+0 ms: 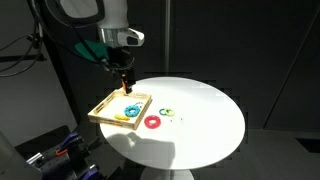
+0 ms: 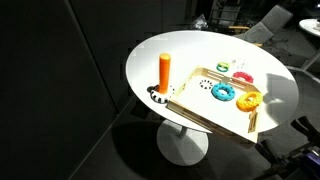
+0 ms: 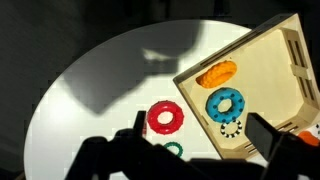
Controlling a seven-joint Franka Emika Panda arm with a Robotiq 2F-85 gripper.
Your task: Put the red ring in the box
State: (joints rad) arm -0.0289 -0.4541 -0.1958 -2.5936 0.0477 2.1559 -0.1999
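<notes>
The red ring (image 3: pixel 165 117) lies on the white table (image 3: pixel 110 70) in the middle of the wrist view, just beside the box (image 3: pixel 235 45). The gripper (image 3: pixel 198 140) has its jaws spread wide, holding nothing.

White table (image 1: pixel 210 115) bears red ring and green ring (image 1: pixel 167 112).

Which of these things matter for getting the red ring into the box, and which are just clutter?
For the job:
red ring, on the table outside the box
box
gripper, open

Just lying about:
blue ring, orange ring and black dotted ring, all in the box
green ring, beside the red ring
orange cylinder, upright
</notes>
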